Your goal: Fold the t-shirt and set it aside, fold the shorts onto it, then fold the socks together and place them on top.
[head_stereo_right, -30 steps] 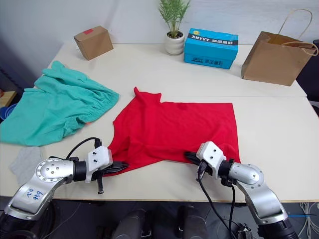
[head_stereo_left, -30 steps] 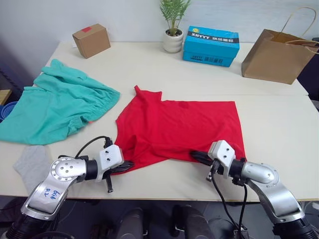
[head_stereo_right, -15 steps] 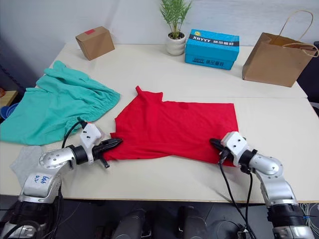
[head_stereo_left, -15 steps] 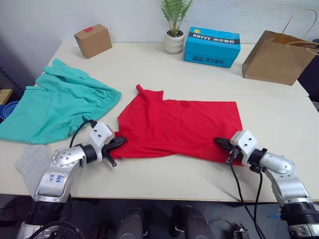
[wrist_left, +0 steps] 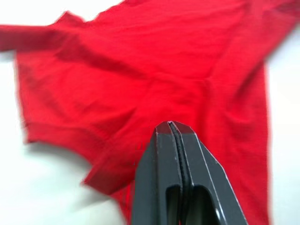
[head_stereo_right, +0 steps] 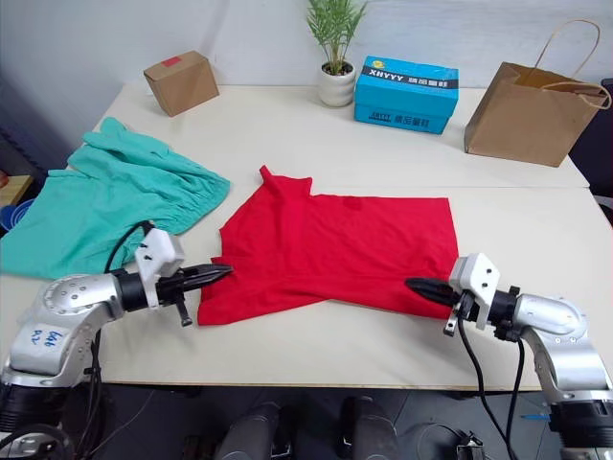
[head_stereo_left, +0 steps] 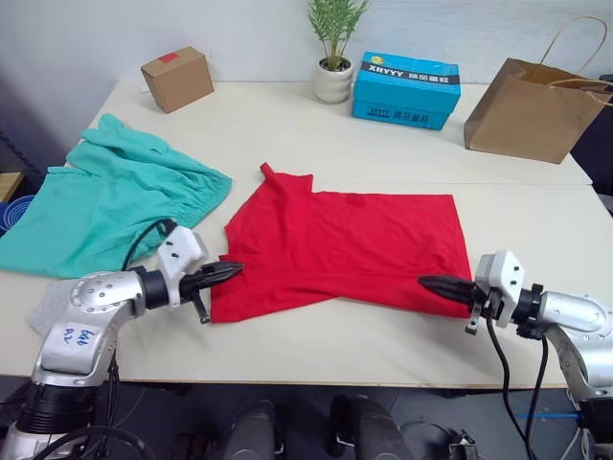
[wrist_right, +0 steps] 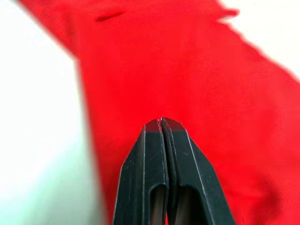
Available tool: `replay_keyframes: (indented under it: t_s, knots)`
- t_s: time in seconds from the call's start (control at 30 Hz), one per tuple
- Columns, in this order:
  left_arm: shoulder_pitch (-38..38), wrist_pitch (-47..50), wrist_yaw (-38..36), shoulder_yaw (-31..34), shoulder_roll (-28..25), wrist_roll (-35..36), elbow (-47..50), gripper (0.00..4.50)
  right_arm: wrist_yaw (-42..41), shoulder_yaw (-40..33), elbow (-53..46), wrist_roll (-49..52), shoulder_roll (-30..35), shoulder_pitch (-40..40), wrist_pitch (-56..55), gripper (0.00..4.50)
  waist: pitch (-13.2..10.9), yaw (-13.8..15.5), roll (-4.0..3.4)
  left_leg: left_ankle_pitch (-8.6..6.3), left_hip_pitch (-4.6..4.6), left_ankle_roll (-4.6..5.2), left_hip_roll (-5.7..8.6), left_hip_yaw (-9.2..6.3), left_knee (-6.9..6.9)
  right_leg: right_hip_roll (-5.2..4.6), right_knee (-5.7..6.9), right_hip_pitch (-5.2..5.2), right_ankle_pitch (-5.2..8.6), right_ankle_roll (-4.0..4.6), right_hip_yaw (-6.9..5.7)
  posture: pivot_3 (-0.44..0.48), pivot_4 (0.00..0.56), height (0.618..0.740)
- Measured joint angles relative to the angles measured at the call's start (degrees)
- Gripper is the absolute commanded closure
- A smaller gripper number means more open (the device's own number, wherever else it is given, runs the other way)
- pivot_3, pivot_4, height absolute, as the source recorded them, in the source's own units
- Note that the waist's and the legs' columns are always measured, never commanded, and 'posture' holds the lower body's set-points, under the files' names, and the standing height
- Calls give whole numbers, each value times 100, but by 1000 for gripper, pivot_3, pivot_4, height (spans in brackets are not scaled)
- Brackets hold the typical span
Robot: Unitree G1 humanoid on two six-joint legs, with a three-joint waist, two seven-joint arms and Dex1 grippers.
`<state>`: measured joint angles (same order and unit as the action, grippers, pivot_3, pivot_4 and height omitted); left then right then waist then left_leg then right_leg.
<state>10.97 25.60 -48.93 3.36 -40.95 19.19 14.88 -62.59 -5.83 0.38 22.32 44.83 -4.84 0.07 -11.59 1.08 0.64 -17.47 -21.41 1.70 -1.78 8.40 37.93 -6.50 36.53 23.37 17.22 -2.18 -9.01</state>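
The red t-shirt (head_stereo_left: 345, 244) lies spread in the middle of the table, its front edge uneven and a sleeve poking up at the far left. My left gripper (head_stereo_left: 233, 269) is shut, its tips at the shirt's left edge. The left wrist view has the shut fingers (wrist_left: 169, 140) over red cloth, none pinched between them. My right gripper (head_stereo_left: 428, 282) is shut over the shirt's near right corner, and its fingers (wrist_right: 161, 140) meet above the red cloth. The teal shorts (head_stereo_left: 105, 206) lie crumpled at the left. A grey sock (head_stereo_left: 40, 309) peeks out beside my left arm.
Along the far edge stand a cardboard box (head_stereo_left: 176, 78), a potted plant (head_stereo_left: 333, 77), a blue box (head_stereo_left: 405, 88) and a brown paper bag (head_stereo_left: 527, 105). Bare table (head_stereo_left: 326, 335) runs between the shirt and the near edge.
Both grippers have swung outward from under the shirt's front edge, left to the left, right to the right. The shirt's bunched front has spread wider and flatter.
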Motion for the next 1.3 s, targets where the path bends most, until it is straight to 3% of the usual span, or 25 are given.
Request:
replay_keyframes:
  t_s: [0.17, 0.4, 0.67, 0.77, 0.83, 0.97, 1.1, 1.3]
  knots:
    - [-390, -100, 192, -514, 8, -541, 34, 4500, 256, 86, 468, -464, -12, 22, -77, 4449, 0, -11, 0, -3, 0, -6, -2, 2, -4, 1, 1, 6, 1, 2, 0, 0, 150, 740]
    - [-905, -576, 181, -409, -233, -696, 226, 4500, 371, -105, 1772, -766, 25, -548, -745, 4449, 4, -55, -5, -4, 18, -2, -2, 2, -4, 0, 0, -10, 1, 3, 2, 0, 150, 740]
    - [-1108, -1130, -1, -316, -405, -721, 84, 4500, 639, -141, 3690, -1198, 101, -1668, -1498, 4449, 6, -124, -8, -3, 18, -3, -2, 3, -4, 0, 0, -11, 2, 3, 1, 0, 150, 740]
    - [-1102, -1274, -56, -289, -398, -696, 3, 4500, 428, -259, 3975, -1019, 100, -1840, -1573, 4449, 5, -129, -16, -2, 15, -4, -2, 3, -4, 0, 3, -7, 1, 3, 0, 0, 150, 740]
    - [-1084, -1302, -93, -248, -355, -628, -39, 4500, 73, -418, 3709, -667, 92, -1739, -1501, 4449, 2, -126, -21, -1, 13, -3, -2, 3, -4, 0, 3, -7, 1, 2, 0, 0, 150, 740]
    - [-905, -1286, -167, -180, -119, -368, -137, 4500, -409, -508, 1760, 170, -12, -859, -760, 4449, 1, -105, -20, -2, 10, -2, -5, -2, -6, 0, 1, -7, 1, 2, -3, 0, 150, 740]
    - [-731, -1131, -194, -121, -1, -141, -12, 4500, -341, 23, 136, 309, -359, 16, -242, 4449, 1, -100, -20, -6, 9, -2, -4, -2, -6, -1, -1, -7, 1, 2, -2, 0, 150, 740]
    - [-988, -926, -411, -284, -127, -138, 322, 4500, 138, 296, -120, -108, -579, 326, -176, 4449, 1, -115, -20, -10, 8, -5, -3, 0, -7, -1, -3, -1, 1, 2, 0, 0, 150, 740]
